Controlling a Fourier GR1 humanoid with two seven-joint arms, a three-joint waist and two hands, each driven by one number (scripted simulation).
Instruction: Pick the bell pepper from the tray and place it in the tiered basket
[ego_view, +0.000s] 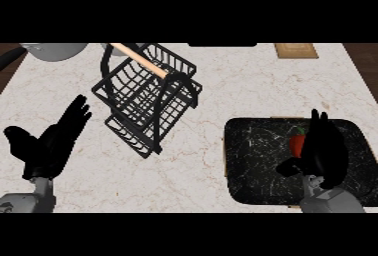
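At the worktop's (251, 85) right, the bell pepper (297, 144) is overhung by the unclenched right hand (325, 155). If gripped off-centre, it may be squeezed out.

Pale veined marble counter (258, 85) between dark brown strips (369, 52)

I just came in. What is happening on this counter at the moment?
The robot's right hand is over the black tray at the right side of the counter. It is close beside the red bell pepper, which lies on the tray, partly hidden by the hand. The fingers look straight, so the pepper is not yet gripped. The wire tiered basket stands apart, up and to the left. The left hand rests open at the left.
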